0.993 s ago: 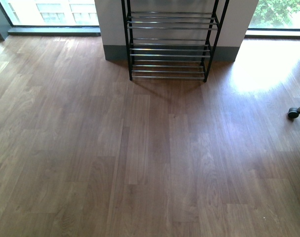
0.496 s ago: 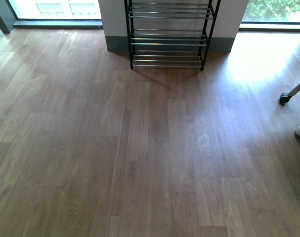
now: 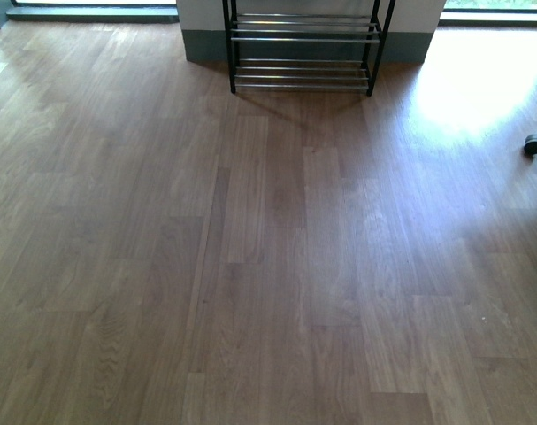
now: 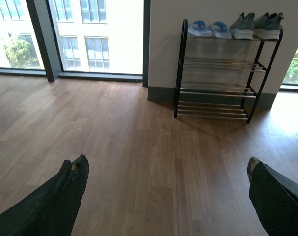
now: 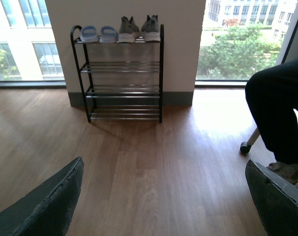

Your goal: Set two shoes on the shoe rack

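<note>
Shoe rack (image 4: pixel 215 73) stands against the white wall section between two windows, its feet on the wood floor (image 3: pixel 268 266). On its top tier, left to right: pale blue slide sandals (image 4: pixel 209 29), then grey knit sneakers (image 4: pixel 257 26), each pair side by side and the two pairs close together. The three lower tiers of chrome bars carry nothing.

Surroundings: the front view shows only the rack's lower tiers (image 3: pixel 301 49) and open floor running up to them. A chair caster (image 3: pixel 535 144) sits at the right edge, well apart from the rack. In the right wrist view a seated person's dark-clothed leg (image 5: pixel 279 118) is to the right of the rack, near the caster.

Left end effector (image 4: pixel 166 187): fingers wide apart, holding nothing. Right end effector (image 5: pixel 163 196): fingers wide apart, holding nothing.
</note>
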You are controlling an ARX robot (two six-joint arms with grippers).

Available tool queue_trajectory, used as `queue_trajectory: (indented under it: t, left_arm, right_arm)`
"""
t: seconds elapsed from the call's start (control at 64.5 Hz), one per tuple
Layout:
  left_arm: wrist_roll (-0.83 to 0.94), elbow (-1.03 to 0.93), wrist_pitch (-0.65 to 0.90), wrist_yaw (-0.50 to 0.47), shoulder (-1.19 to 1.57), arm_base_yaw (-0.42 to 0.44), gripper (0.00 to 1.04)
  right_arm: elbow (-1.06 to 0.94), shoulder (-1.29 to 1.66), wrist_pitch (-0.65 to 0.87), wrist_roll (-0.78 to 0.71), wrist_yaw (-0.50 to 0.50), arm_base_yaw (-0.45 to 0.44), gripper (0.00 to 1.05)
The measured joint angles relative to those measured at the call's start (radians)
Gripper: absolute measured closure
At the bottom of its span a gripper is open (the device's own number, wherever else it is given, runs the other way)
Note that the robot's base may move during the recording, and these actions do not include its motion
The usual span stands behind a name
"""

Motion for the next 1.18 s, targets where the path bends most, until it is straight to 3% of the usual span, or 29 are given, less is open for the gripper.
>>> queue_trajectory:
  t: [1.179]
  left_arm:
    - [0.001, 0.0, 0.0, 0.0, 0.0, 0.0, 0.09]
  right_arm:
    - [0.0, 0.0, 0.0, 0.0, 0.0, 0.0, 0.09]
